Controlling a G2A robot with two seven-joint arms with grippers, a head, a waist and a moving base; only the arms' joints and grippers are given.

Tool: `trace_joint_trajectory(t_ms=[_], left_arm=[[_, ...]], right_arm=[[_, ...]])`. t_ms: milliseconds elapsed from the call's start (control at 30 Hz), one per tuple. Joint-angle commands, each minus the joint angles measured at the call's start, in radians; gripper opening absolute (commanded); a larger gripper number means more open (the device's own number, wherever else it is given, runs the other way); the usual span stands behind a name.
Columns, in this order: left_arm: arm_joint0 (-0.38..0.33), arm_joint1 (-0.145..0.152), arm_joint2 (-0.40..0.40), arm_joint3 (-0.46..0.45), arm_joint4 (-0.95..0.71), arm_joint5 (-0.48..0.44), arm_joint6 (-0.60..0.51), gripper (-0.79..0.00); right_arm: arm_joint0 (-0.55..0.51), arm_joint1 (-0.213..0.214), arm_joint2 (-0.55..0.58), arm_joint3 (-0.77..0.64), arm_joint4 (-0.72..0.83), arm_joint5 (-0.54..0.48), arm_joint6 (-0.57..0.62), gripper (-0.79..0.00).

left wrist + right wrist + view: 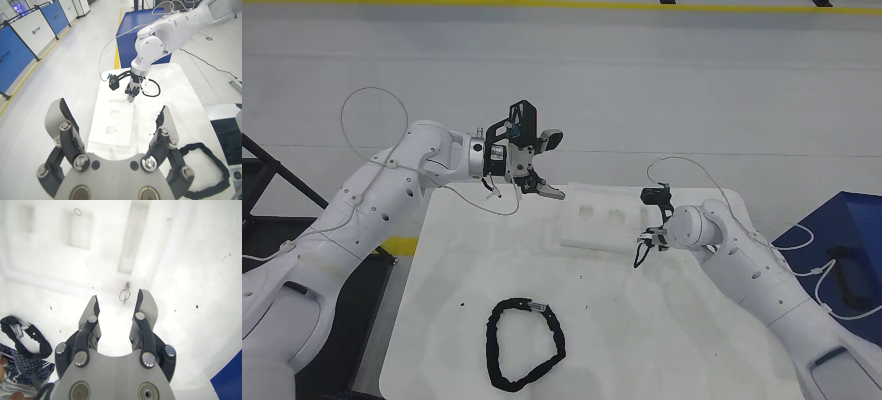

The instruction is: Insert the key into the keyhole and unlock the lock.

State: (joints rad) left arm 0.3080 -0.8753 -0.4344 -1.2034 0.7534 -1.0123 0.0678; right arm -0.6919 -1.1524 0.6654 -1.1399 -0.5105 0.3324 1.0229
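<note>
A small key on a wire ring stands in the foam tray at its front right corner. My right gripper hangs over it, open, with the key between and slightly beyond the fingertips. From above, that gripper sits at the tray's right end. A black fabric-sleeved chain lock lies looped at the table's front; its silver lock cylinder points up at one end. My left gripper is raised over the table's far left, open and holding nothing.
A white foam tray with several rectangular recesses lies at the table's middle back. A loose small ring rests on it. A blue cabinet stands right of the table. A person in a checked garment is beside the table near the lock.
</note>
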Motion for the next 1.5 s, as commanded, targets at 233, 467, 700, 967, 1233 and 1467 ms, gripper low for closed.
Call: trace_joint_trajectory(t_ms=[233, 467, 700, 967, 1233, 1467], left_arm=[[0.000, 0.000, 0.000, 0.000, 0.000, 0.000, 0.000, 0.000], [0.000, 0.000, 0.000, 0.000, 0.000, 0.000, 0.000, 0.000], [0.000, 0.000, 0.000, 0.000, 0.000, 0.000, 0.000, 0.000], [0.000, 0.000, 0.000, 0.000, 0.000, 0.000, 0.000, 0.000], [0.000, 0.000, 0.000, 0.000, 0.000, 0.000, 0.000, 0.000], [0.000, 0.000, 0.000, 0.000, 0.000, 0.000, 0.000, 0.000]], right_arm=[[0.004, -0.017, -0.003, 0.030, -0.013, -0.006, -0.004, -0.526], [0.003, -0.028, -0.001, 0.049, -0.020, -0.003, -0.003, -0.603], [0.009, -0.044, -0.002, 0.092, -0.013, -0.004, -0.005, -0.680], [0.024, -0.068, -0.011, 0.154, -0.010, 0.001, -0.022, -0.785], [0.039, -0.084, -0.012, 0.184, -0.030, 0.010, -0.026, -0.785], [0.031, -0.073, 0.005, 0.112, -0.104, 0.057, 0.001, -0.785]])
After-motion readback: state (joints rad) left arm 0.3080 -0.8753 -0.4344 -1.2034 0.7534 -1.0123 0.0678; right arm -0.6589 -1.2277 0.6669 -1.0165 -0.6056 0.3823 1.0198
